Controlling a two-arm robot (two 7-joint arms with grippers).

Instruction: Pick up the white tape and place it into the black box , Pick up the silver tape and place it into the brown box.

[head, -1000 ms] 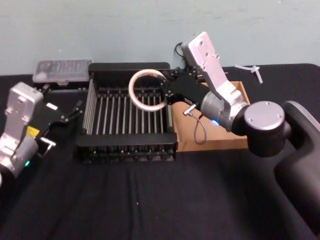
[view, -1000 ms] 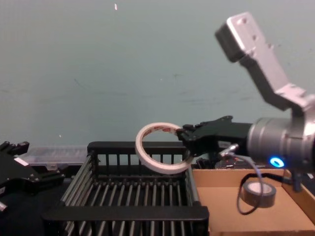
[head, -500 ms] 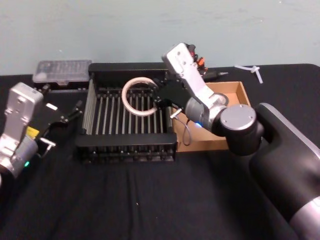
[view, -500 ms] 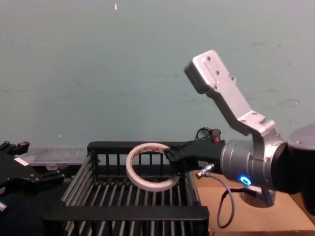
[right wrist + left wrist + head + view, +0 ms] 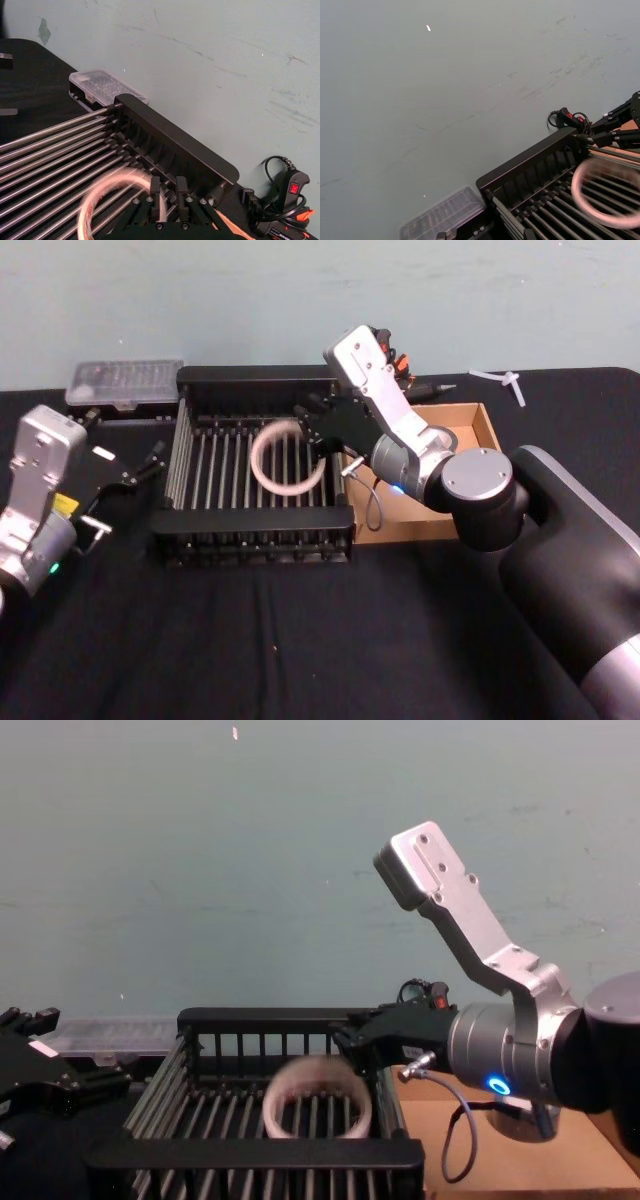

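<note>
Black surface (image 5: 300, 640), teal wall | my right gripper (image 5: 318, 430) slightly open, holding nothing, over black box (image 5: 250, 540) | white tape (image 5: 285, 460) blurred inside it; silver tape, brown box (image 5: 470, 425) left | left gripper (image 5: 135, 472) parked

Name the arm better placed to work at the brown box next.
Right. The right gripper hovers at the black box edge adjoining the brown box; the left gripper sits beyond its opposite side.

White tape (image 5: 286, 459), blurred, inside black box (image 5: 255, 525), beside brown box (image 5: 470, 430).
</note>
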